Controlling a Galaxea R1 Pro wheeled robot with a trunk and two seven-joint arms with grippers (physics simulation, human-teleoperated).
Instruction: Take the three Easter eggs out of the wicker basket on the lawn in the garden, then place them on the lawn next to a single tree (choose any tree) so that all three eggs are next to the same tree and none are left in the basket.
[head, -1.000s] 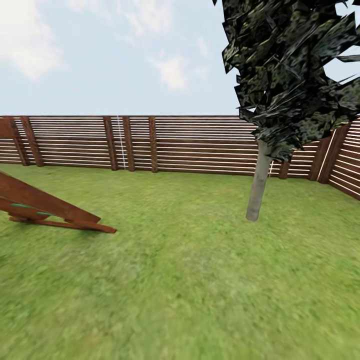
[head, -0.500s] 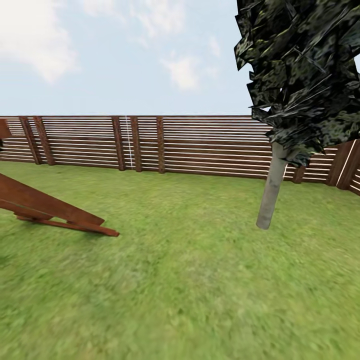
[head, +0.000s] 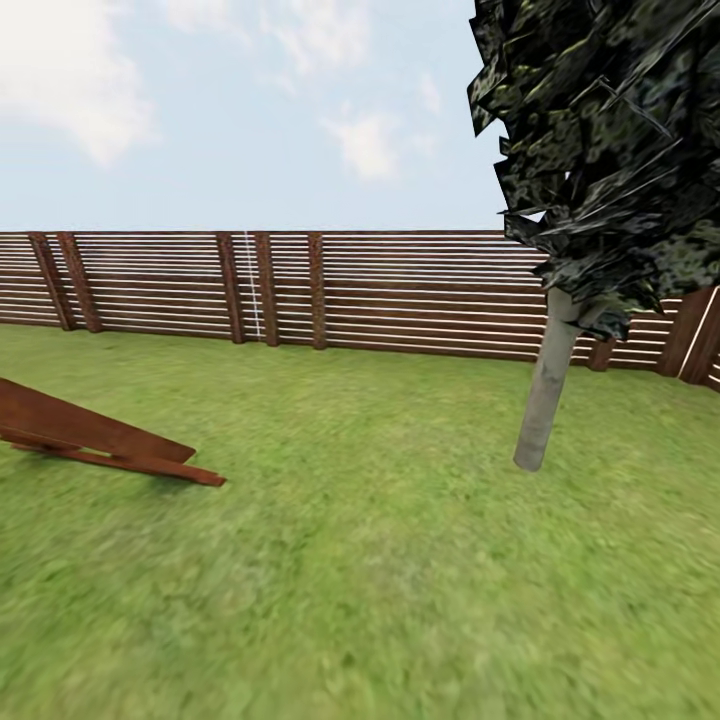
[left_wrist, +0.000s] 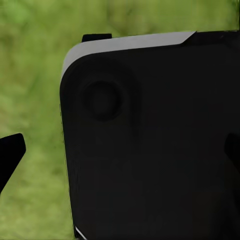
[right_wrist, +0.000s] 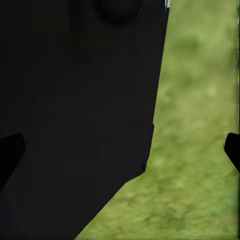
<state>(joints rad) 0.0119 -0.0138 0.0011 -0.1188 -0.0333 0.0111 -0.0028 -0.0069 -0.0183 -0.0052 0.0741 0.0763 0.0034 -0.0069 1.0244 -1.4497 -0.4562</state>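
Note:
A tree (head: 546, 390) with a slim pale grey trunk and a dark mottled crown stands on the lawn (head: 360, 570) at the right of the head view. The Easter eggs and the wicker basket are out of view. My left gripper (left_wrist: 120, 155) is open, its two black fingertips (left_wrist: 11, 152) at opposite edges of the left wrist view, with a black part of the robot and grass behind them. In the right wrist view my right gripper (right_wrist: 120, 150) is open as well, with nothing held between its fingertips (right_wrist: 10, 150).
A brown horizontal-slat fence (head: 400, 290) closes the garden at the back and turns a corner at the far right. A slanted reddish-brown wooden structure (head: 90, 435) lies on the grass at the left. Open grass stretches between it and the tree.
The whole head view has shifted with the camera: the tree now sits a little further right and lower, and the wooden structure lower at the left. Nothing in the garden has moved.

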